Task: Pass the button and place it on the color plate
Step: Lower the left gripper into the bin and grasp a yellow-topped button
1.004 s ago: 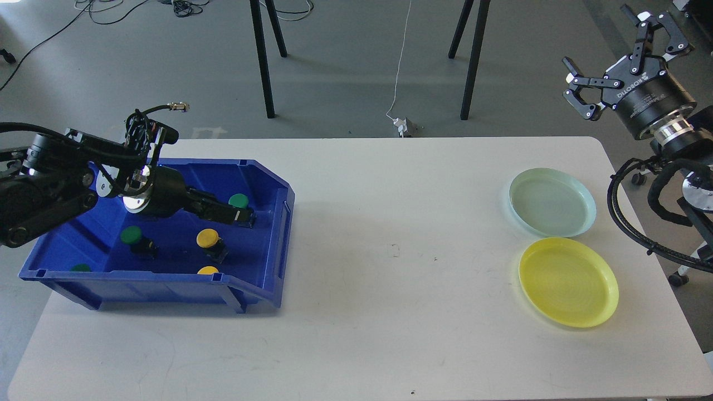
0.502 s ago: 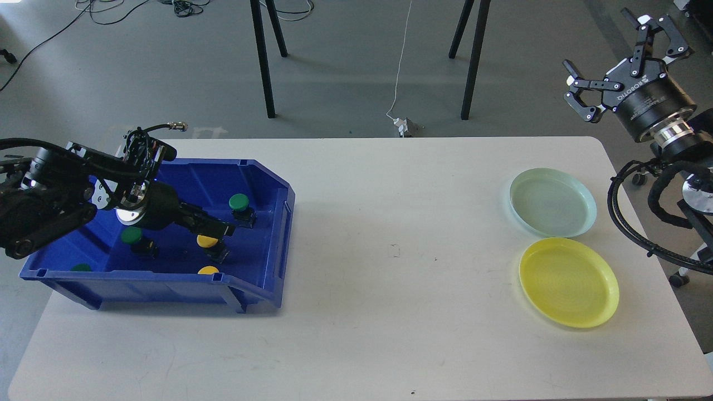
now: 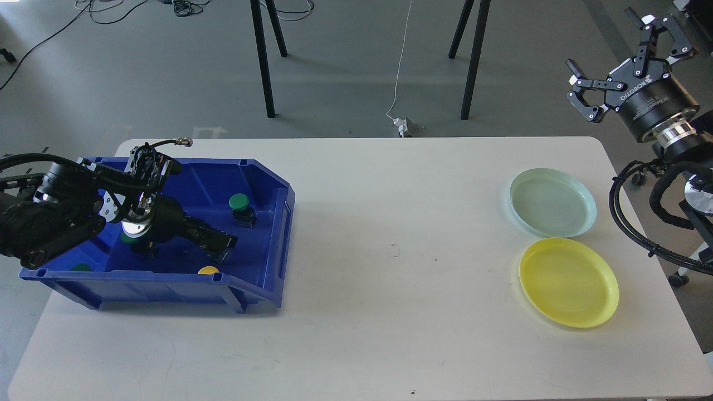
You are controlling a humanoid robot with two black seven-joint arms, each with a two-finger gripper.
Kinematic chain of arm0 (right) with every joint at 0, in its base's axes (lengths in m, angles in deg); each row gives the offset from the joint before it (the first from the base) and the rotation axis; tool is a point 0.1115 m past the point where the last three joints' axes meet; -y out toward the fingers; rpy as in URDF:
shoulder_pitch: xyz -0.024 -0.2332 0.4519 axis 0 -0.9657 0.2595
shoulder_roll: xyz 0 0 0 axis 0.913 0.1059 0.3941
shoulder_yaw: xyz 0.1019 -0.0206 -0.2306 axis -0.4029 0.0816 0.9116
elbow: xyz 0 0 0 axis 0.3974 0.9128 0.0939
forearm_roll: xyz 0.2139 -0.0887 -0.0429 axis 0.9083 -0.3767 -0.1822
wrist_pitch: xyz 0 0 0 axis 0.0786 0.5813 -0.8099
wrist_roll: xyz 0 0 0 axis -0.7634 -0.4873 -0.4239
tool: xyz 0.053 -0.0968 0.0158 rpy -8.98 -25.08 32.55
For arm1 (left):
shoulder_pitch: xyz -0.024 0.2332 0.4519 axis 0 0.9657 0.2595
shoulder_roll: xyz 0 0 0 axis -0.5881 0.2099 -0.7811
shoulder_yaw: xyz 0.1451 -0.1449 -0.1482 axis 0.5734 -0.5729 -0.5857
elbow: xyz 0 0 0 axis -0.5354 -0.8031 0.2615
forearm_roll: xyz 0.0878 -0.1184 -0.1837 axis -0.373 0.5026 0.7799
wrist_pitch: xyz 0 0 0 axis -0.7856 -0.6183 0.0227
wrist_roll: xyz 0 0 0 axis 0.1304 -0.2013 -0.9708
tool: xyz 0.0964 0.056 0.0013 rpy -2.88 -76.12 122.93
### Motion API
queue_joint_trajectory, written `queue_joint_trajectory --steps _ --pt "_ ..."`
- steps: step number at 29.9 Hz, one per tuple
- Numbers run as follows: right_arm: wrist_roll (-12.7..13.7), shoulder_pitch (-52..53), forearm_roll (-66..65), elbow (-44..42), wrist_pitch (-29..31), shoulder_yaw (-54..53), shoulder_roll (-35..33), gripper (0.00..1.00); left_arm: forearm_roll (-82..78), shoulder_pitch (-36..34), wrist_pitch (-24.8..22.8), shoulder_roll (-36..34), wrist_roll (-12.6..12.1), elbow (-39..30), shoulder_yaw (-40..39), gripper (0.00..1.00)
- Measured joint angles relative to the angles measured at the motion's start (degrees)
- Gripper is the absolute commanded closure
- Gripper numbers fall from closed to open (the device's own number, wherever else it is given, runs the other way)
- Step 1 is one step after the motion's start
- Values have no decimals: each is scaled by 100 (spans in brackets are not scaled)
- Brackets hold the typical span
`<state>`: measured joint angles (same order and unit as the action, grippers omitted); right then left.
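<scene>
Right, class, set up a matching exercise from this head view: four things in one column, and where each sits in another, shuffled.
Things:
1. left gripper
2. right gripper
3. green plate
4. yellow plate

Places:
A. nearer table edge, right side
B. inside the blue bin
C. raised beyond the table's right corner
D. just behind the other plate

Pairs: 1-B, 2-C, 3-D, 4-A

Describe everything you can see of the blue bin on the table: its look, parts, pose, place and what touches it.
The blue bin looks like moulded plastic, an open-topped tray with a rim and a lower, sloped front facing right. It sits upright on the white table at its left end. Inside lie green and yellow buttons, including a green button. The left hand reaches down inside it.
</scene>
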<state>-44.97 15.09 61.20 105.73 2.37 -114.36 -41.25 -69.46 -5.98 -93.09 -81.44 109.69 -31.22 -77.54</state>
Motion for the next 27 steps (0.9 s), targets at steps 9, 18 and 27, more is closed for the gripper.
queue_joint_trajectory --steps 9,18,27 --pt "0 -42 0 4 0 -26 0 1 -10 100 0 88 0 141 9 3" --pt "0 -75 0 4 0 -32 0 1 -14 150 0 124 0 207 6 21" --pt "0 -103 0 4 0 -37 0 1 -38 157 0 125 0 289 25 37"
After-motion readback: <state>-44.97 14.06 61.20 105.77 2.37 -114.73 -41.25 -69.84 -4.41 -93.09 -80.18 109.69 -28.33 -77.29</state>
